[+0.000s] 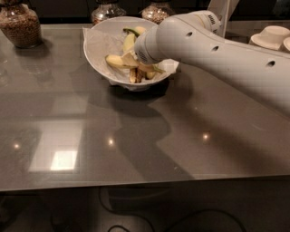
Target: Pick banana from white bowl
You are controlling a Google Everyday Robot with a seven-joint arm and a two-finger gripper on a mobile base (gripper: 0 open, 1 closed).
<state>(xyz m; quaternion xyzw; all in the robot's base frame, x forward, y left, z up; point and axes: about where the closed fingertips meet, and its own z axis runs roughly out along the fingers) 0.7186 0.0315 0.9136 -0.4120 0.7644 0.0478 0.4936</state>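
The white bowl stands at the back middle of the grey table, lined with crumpled white paper. Banana pieces, yellow with peel, lie inside it, one with a green stem at the back. My white arm reaches in from the right, and its thick wrist end covers the bowl's right side. My gripper is down inside the bowl among the banana pieces, mostly hidden under the wrist.
A glass jar of brown grains stands at the back left. Two more jars stand behind the bowl. Stacked beige cups sit at the far right. The glossy table ends at its front edge near me.
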